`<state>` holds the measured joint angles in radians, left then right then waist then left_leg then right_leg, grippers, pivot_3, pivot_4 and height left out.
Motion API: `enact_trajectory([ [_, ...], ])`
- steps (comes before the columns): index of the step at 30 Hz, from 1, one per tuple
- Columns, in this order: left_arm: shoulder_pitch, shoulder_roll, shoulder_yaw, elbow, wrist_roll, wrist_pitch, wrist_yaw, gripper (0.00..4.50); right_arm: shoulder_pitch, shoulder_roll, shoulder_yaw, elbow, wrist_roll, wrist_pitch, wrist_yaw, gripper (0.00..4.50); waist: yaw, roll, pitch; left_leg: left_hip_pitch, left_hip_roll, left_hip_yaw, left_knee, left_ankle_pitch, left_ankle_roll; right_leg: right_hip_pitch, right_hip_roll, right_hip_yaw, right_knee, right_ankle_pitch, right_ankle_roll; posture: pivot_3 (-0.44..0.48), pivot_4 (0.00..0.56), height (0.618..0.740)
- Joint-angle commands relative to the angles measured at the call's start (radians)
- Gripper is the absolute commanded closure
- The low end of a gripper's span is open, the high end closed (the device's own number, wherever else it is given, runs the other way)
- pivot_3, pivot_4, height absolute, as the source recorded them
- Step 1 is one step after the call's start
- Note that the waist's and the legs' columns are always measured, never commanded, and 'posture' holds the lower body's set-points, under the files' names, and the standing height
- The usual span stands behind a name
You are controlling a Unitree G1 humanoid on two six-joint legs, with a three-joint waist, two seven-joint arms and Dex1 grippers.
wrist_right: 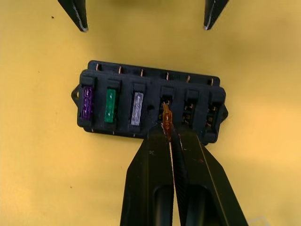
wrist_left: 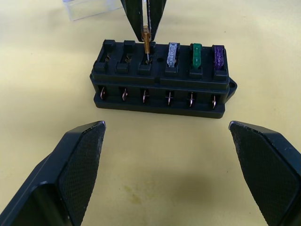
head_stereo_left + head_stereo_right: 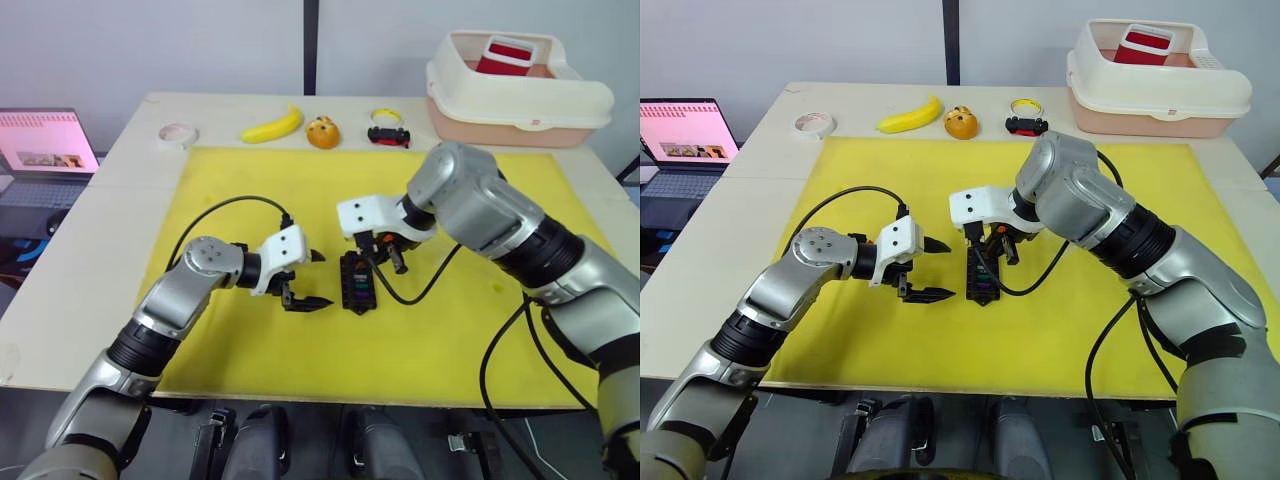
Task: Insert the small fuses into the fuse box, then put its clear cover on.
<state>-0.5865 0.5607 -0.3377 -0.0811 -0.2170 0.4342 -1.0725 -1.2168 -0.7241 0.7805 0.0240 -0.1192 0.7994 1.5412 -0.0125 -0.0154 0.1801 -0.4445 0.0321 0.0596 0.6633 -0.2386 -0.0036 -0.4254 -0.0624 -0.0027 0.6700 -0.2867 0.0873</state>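
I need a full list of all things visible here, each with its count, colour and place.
fuse box: one, black, middle of the yellow mat.
seated fuses: three, purple, green, pale grey, side by side in the box.
amber fuse: one, pinched above the next slot.
clear cover: one, transparent, on the mat beside the box.
yellow mat: one, on the table.
banana: one, yellow, far table edge.
orange fruit: one, next to the banana.
toy car: one, black and red.
tape roll: one, white.
cream bin: one, far right corner.
laptop: one, left of the table.
left gripper: fingers open, beside the box.
right gripper: fingers shut on the amber fuse.
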Motion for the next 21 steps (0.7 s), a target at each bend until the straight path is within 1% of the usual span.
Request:
enact_trajectory([
  [1, -0.007, -0.002, 0.013, -0.033, 0.003, 0.002, 0.003, 0.08, -0.005, 0.005, -0.01, -0.013, -0.019, -0.007, 0.008, 4.5, 0.0, 0.0, 0.0, 0.0, 0.0, 0.0, 0.0, 0.0, 0.0, 0.0, 0.0, 0.0, 0.0, 0.0, 0.0, 0.0, 0.15, 0.74],
  [21, -0.005, -0.008, 0.015, -0.035, 0.012, -0.004, 0.016, 0.08, 0.013, 0.04, 0.01, -0.023, -0.063, 0.027, 0.026, 4.5, -0.001, 0.0, 0.0, 0.001, 0.0, 0.0, 0.001, 0.0, 0.0, 0.0, 0.0, 0.0, 0.002, 0.0, 0.0, 0.0, 0.15, 0.74],
])
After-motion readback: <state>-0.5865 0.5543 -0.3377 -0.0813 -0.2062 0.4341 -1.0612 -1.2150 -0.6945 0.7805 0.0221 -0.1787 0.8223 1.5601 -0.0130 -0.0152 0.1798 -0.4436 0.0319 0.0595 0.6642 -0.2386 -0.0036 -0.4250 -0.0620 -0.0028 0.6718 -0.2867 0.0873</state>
